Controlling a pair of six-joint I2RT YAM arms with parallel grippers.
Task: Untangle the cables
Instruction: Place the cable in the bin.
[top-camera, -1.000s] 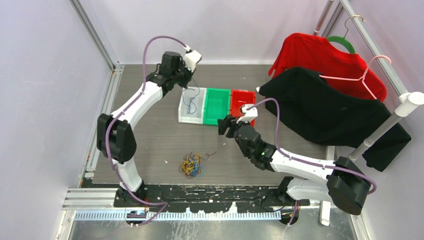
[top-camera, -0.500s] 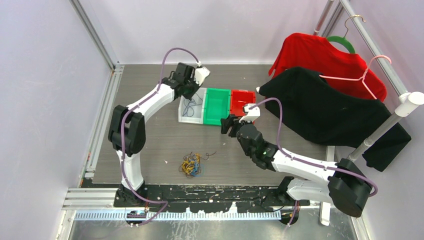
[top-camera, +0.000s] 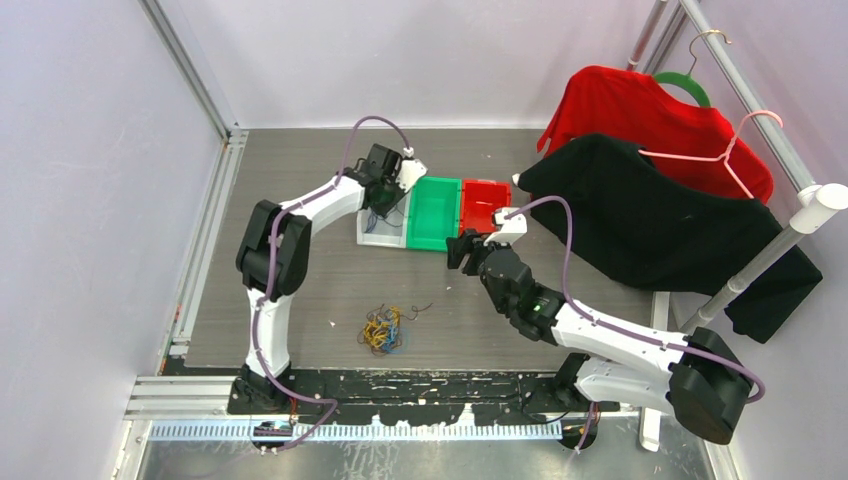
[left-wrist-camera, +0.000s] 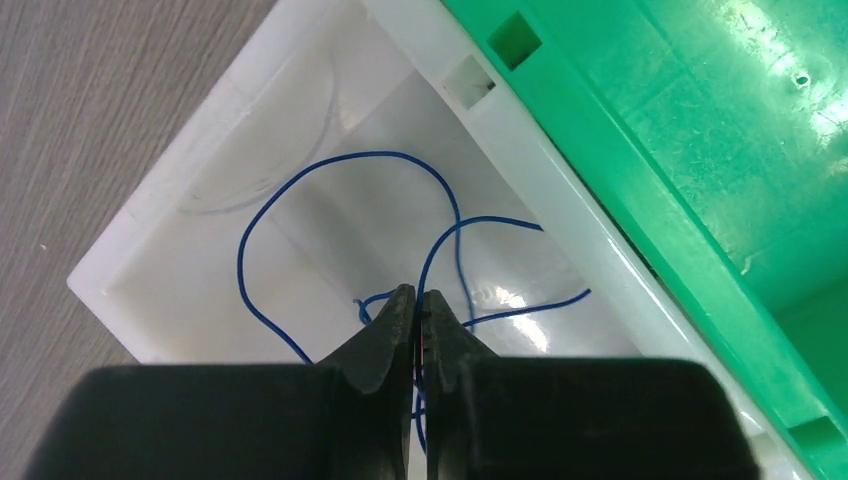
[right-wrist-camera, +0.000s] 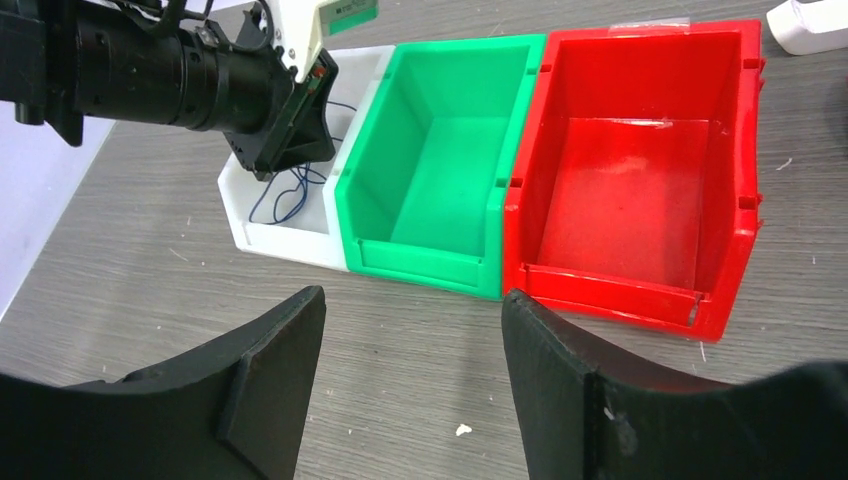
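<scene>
Jaws of left gripper (left-wrist-camera: 420, 305) pinched on thin blue cable (left-wrist-camera: 380, 153) over white plastic bin (left-wrist-camera: 230, 130); best opened only once low inside it. Right gripper (right-wrist-camera: 412, 300) gapes empty.

- The overhead camera hangs high at the near edge, looking steeply down over the whole table (top-camera: 330, 270)
- The left wrist camera peers down, very close, into the white bin (left-wrist-camera: 170, 230)
- The right wrist camera sits low, further back, facing the white, green bin (right-wrist-camera: 420, 170) and red bin (right-wrist-camera: 640, 180); all views share the white one
</scene>
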